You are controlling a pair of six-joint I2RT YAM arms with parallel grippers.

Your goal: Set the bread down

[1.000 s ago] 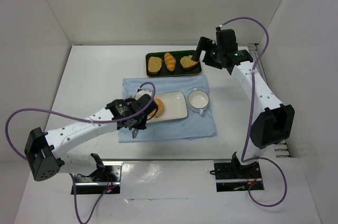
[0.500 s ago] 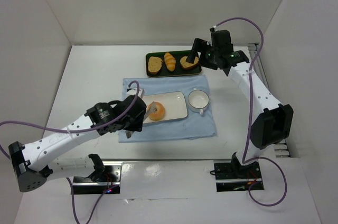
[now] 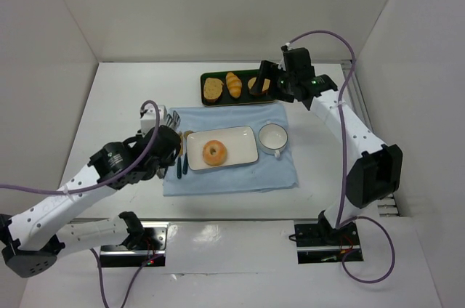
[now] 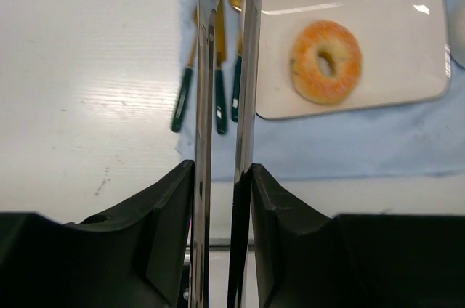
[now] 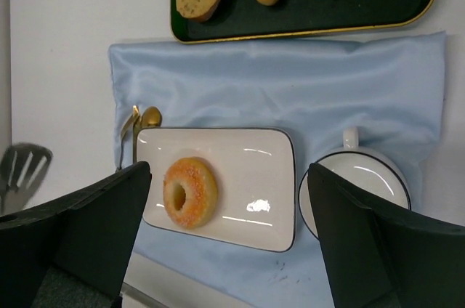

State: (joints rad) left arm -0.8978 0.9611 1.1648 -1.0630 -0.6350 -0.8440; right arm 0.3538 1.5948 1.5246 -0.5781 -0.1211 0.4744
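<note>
The bread [image 3: 214,152], a golden ring-shaped bun with a pale hole, lies flat on the left half of the white rectangular plate [image 3: 243,139]. It also shows in the left wrist view as the bread [image 4: 326,61] on the plate [image 4: 396,39], and in the right wrist view as the bread [image 5: 190,192]. My left gripper [image 3: 164,142] is left of the plate, shut on metal tongs [image 4: 204,104] whose blades hold nothing. My right gripper [image 3: 266,75] hovers open over the tray's right end, nothing between its fingers [image 5: 94,228].
A dark tray [image 3: 218,99] at the back holds two toast slices and a striped roll [image 3: 233,84]. A white cup [image 3: 273,136] stands right of the plate on the blue cloth [image 3: 232,177]. Gold cutlery with dark handles [image 4: 218,97] lies left of the plate.
The left arm has drawn back to the left with the tongs, leaving the bread on the plate. The right gripper has shifted slightly left above the tray.
</note>
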